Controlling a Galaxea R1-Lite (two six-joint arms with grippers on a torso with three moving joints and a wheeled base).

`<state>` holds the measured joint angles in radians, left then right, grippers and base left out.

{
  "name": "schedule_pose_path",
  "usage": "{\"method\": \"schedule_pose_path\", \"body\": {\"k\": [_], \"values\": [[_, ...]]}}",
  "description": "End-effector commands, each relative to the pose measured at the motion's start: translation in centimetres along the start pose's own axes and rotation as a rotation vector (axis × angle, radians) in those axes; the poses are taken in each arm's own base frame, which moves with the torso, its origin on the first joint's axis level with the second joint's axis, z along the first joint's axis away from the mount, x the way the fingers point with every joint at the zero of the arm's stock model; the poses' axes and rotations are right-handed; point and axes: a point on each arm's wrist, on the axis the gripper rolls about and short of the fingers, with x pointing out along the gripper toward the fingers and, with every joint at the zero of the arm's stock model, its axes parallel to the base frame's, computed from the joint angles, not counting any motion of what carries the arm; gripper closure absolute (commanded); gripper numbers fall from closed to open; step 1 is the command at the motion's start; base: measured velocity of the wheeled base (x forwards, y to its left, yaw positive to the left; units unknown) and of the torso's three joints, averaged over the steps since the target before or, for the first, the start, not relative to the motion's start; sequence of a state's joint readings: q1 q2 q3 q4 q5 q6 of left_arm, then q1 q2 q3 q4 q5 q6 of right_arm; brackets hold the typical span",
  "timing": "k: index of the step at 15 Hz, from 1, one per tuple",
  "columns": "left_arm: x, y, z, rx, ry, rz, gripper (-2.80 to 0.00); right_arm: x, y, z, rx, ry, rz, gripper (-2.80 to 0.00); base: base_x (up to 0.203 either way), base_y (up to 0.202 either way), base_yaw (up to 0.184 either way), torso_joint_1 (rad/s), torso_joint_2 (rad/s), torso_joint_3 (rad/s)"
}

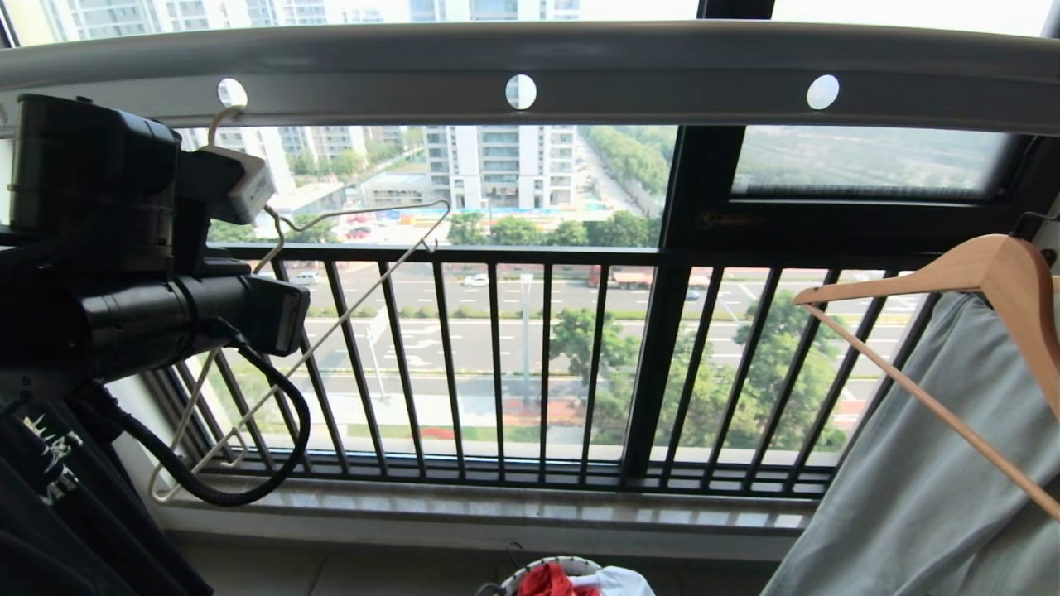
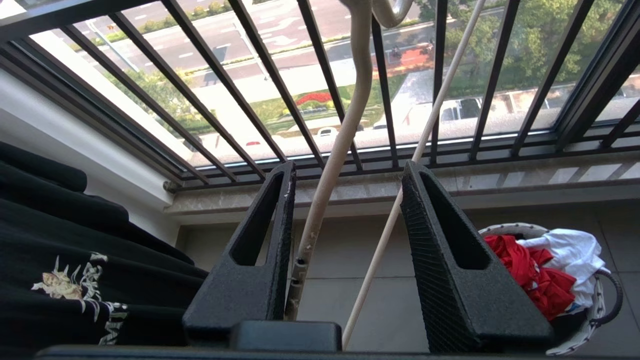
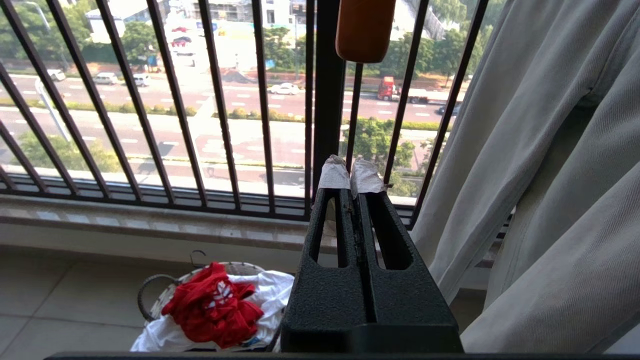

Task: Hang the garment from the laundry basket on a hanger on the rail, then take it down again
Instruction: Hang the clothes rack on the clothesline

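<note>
Head view is showing the rail (image 1: 662, 79) spanning the top of the scene, a broad grey bar with round holes, and below it the black window railing (image 1: 513, 364) is standing along the sill. At the right, a pale grey-green garment (image 1: 927, 463) is hanging on a wooden hanger (image 1: 952, 281); at the lower left, a black printed T-shirt (image 1: 50, 497) is showing. The left gripper (image 2: 345, 235) is being held high at the left of the scene, and its jaws are standing apart, released, with one sloping shoulder wire of the hanger (image 1: 331, 331) passing between them, just beside one finger; whether it is touching cannot be told. That cream wire hanger is hanging bare, its hook reaching up toward the leftmost hole in the rail; the seating is partly hidden by the arm. The right gripper (image 3: 350, 175) is idling low, facing the railing beside the grey-green cloth, jaws clenched together on nothing. The laundry basket (image 3: 150, 290) is sitting on the floor under the sill, and the garment (image 3: 212, 305) is lying crumpled in it on top of white cloth. In my judgement the job is past its start: the left gripper is letting go of the bare hanger at the rail.
</note>
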<state>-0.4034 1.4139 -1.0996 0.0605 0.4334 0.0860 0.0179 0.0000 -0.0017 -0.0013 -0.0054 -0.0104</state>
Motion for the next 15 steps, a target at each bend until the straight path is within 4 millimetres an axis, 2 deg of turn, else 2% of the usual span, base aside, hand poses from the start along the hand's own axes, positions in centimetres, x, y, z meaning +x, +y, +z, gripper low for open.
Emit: {"method": "schedule_pose_path", "body": {"k": [1,4,8,13,15], "values": [[-0.5,0.3,0.3,-0.013,-0.031,0.007,-2.8,0.0,0.0,0.0,0.0,0.0,-0.003,0.0,0.0,0.0,0.0,0.0,0.0,0.0],[-1.1,0.6,0.5,-0.017,-0.045,0.008,-2.8,0.0,0.0,0.0,0.0,0.0,-0.003,0.0,0.0,0.0,0.0,0.0,0.0,0.0],[-3.3,1.5,0.3,-0.03,-0.085,0.001,-2.8,0.0,0.0,0.0,0.0,0.002,-0.003,0.0,0.0,0.0,0.0,0.0,0.0,0.0],[-7.1,3.1,-0.4,-0.065,-0.161,0.002,-2.8,0.0,0.0,0.0,0.0,0.002,-0.003,0.0,0.0,0.0,0.0,0.0,0.0,0.0],[-9.4,4.1,-0.8,-0.089,-0.206,0.005,-2.8,0.0,0.0,0.0,0.0,0.001,-0.003,0.0,0.0,0.0,0.0,0.0,0.0,0.0]]}}
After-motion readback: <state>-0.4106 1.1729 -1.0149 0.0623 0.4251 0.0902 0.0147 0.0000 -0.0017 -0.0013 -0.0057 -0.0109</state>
